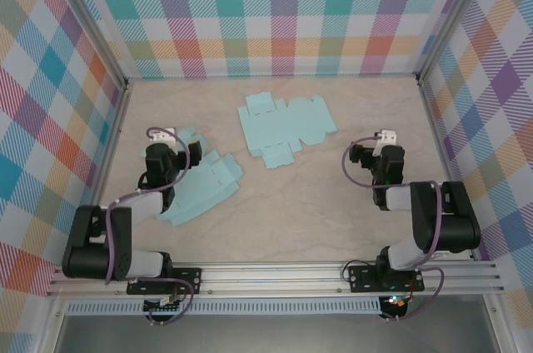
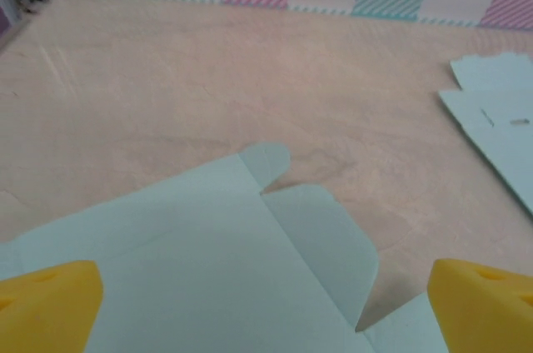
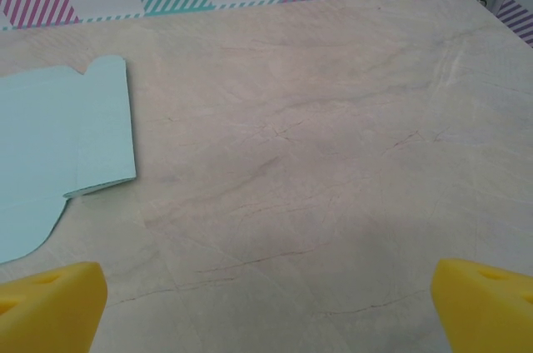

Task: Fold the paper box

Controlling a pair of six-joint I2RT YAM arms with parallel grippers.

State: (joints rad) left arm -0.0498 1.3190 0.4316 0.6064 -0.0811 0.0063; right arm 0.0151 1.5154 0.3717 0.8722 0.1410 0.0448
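While both box sheets lie flat and unfolded, neither gripper holds anything. From the top cam, the left box sheet (image 1: 202, 189) lies on the left of the table (image 1: 308, 211), tilted, and a good chunk of it is hidden under the left arm (image 1: 154, 195), so I can't tell its full outline. The left gripper (image 1: 169, 138) sits over its far end; jaws are too small to read from up there. The middle box sheet (image 1: 285, 128) lies centre-back, fully in view, well apart from the left one.

Left wrist cam: left gripper (image 2: 266, 307) has its jaws spread wide, w/ just the yellow pads (image 2: 46, 303) poking in at the bottom corners. The left box sheet (image 2: 208, 261) runs between and beneath them, cut off by the bottom edge. The pads don't touch the paper. Middle box sheet (image 2: 500, 132) is clipped by the right edge.

Right wrist cam: right gripper (image 3: 266, 307) is also spread wide, nothing between the pads (image 3: 487, 303) but bare table (image 3: 333, 161). The middle box sheet (image 3: 58, 149) is off to the left, cut by the frame, approx half visible. In the top cam the right gripper (image 1: 379, 143) sits on the right, apart from both sheets.
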